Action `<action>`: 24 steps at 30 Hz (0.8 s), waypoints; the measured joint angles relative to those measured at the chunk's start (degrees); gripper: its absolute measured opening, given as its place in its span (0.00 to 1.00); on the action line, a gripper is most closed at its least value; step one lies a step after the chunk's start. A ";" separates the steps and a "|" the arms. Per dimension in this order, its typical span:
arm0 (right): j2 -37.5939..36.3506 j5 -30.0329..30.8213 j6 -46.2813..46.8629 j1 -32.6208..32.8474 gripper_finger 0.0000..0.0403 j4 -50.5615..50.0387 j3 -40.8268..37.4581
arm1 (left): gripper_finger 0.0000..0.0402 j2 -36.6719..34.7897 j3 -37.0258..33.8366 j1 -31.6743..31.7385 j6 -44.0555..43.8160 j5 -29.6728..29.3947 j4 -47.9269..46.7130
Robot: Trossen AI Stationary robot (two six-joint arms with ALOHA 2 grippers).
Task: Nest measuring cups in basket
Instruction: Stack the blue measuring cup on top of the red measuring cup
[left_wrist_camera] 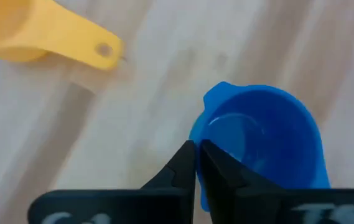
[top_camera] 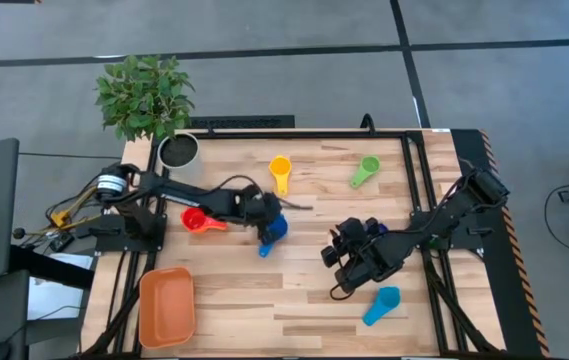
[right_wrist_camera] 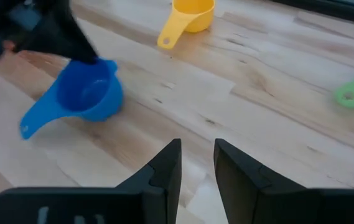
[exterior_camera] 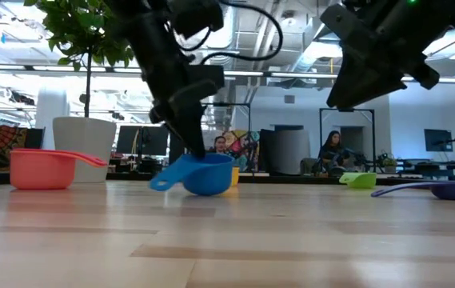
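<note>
Currently the left arm reaches from its base at the desk's [top_camera: 364, 215] left edge across toward the middle, its forearm low and nearly level, its wrist bent down. The left gripper [top_camera: 267, 222] is pinched closed on the rim of a blue measuring cup [top_camera: 273, 232]; the left wrist view shows the two dark fingers [left_wrist_camera: 186, 163] pressed together with the cup's wall between them. In the low view the cup tilts, its handle pointing down toward the wood, its bowl still touching the desk.

The right arm comes in from the right edge, folded at the elbow, with the right gripper [top_camera: 349, 255] hanging above bare wood right of centre. Its fingers [right_wrist_camera: 167, 163] stand a little apart and hold nothing.

Just beside the left arm, on its near side, lies the red cup [top_camera: 196, 220]. The yellow cup [top_camera: 280, 170] sits toward the far edge near the middle, and the green cup [top_camera: 366, 170] lies further right along that edge. A light blue cup [top_camera: 384, 303] rests near the front, close below the right gripper. A dark blue cup [exterior_camera: 443, 190] shows in the low view, at its right, and partly in the high view, beside the right gripper. The orange basket [top_camera: 167, 305] sits at the front left corner, well apart from the cups. A potted plant [top_camera: 149, 100] stands at the far left corner.
</note>
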 joint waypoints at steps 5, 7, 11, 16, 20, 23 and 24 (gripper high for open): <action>0.00 -0.19 -0.02 1.26 0.30 -0.19 0.00 | 0.09 -0.63 -1.50 -3.49 -2.84 0.10 -1.45; 0.00 -0.16 -0.02 1.54 0.30 -0.44 0.00 | 0.12 -0.63 -1.67 -4.17 -3.45 0.11 -2.95; 0.00 0.17 -0.12 1.49 0.30 -0.57 0.00 | 0.21 -0.83 -1.67 -4.77 -2.34 0.14 -3.34; 0.00 0.21 -0.48 1.48 0.30 -0.54 0.00 | 0.31 -3.02 -1.16 -4.62 12.04 -0.69 -2.87; 0.00 0.19 -0.48 1.48 0.30 -0.06 0.00 | 0.35 -3.58 -0.26 -3.62 30.39 2.26 0.09; 0.00 -0.07 -0.50 1.48 0.30 0.96 0.00 | 0.35 -3.26 -0.15 -2.15 39.67 10.35 2.04; 0.00 -0.37 -0.50 1.48 0.30 1.36 0.00 | 0.35 -2.81 -0.11 -1.54 41.61 12.68 2.51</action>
